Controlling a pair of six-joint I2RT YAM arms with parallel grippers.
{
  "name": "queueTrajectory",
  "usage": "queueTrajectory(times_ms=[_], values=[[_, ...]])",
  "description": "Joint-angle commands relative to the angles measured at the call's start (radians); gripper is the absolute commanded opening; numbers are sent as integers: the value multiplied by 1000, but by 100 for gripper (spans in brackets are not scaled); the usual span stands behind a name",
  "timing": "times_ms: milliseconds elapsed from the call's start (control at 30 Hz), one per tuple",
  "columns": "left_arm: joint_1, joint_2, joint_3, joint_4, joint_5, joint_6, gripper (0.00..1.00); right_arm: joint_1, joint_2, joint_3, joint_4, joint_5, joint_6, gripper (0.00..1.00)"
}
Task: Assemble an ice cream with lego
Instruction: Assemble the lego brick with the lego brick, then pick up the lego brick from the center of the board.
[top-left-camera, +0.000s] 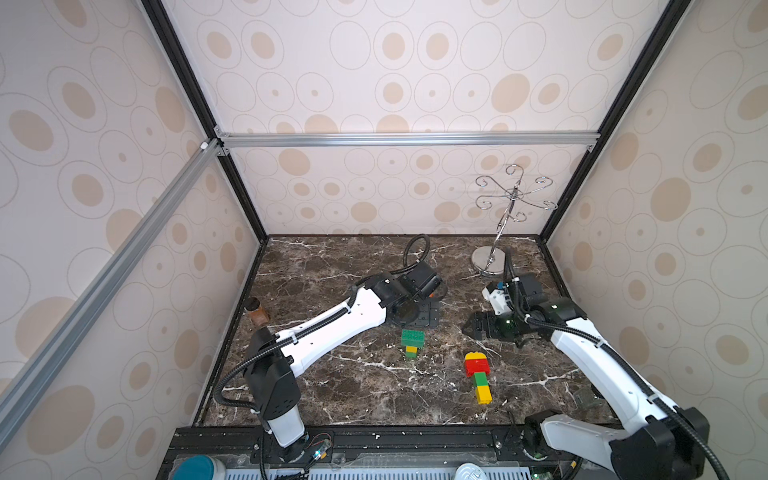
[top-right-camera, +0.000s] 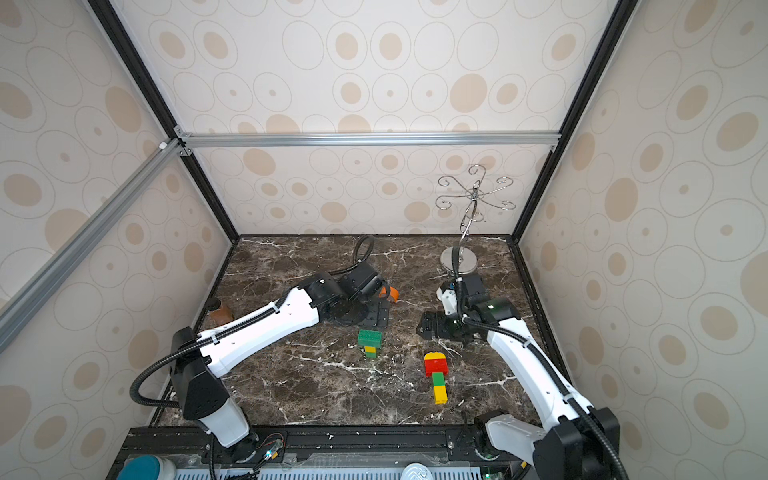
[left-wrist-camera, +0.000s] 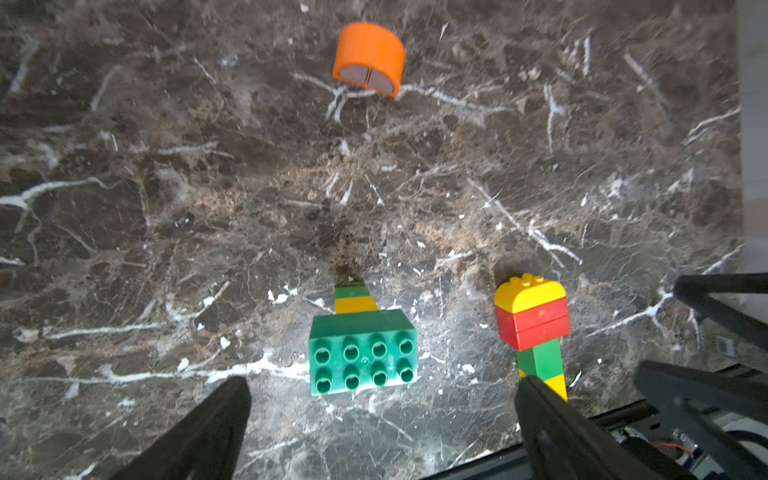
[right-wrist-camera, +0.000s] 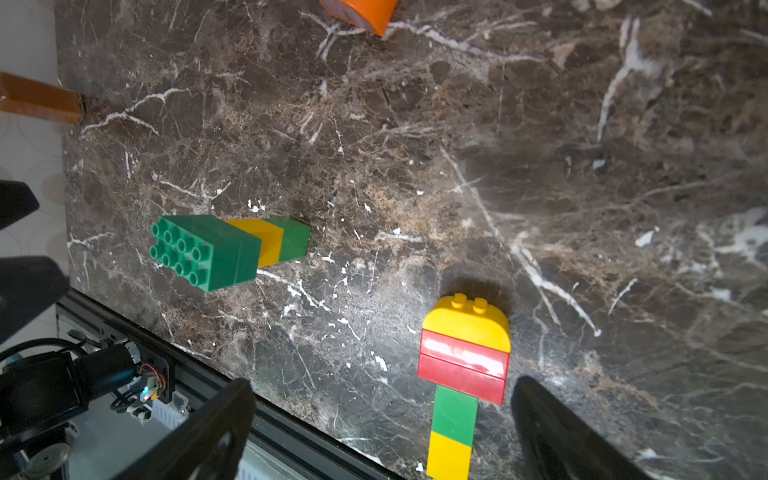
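Both top views show a dark marble tabletop (top-left-camera: 332, 374) with two arms reaching in from the near edge. An upright lego stack (top-left-camera: 412, 341), a wide green studded brick on a narrow yellow-and-green stem, stands near the middle of the table. To its right and a little nearer lies a finished lego ice cream (top-left-camera: 478, 376). It is flat on the marble, with its yellow dome pointing far, two red bricks under the dome, then a green and yellow stem pointing near.

An orange dome piece (top-right-camera: 390, 294) lies on its side farther back, just beyond the left arm's wrist. In the left wrist view its hollow underside shows (left-wrist-camera: 369, 58).

The left gripper (left-wrist-camera: 382, 381) hangs just beyond the green-topped stack. Its black fingers (left-wrist-camera: 208, 432) are spread wide and grip nothing. The stack shows between them, clear of both.

The right gripper (right-wrist-camera: 384, 381) sits far and right of the lying ice cream, apart from it. Its jaws are also fully spread and empty.

A brown jar (top-left-camera: 258, 311) stands at the left edge of the table. A chrome hook stand (top-left-camera: 505, 232) stands in the far right corner.
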Motion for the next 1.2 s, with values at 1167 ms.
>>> queueTrajectory(times_ms=[1167], values=[[434,-403,-790,606,290,143,100,149,1085,944,-10,135,-384,91]])
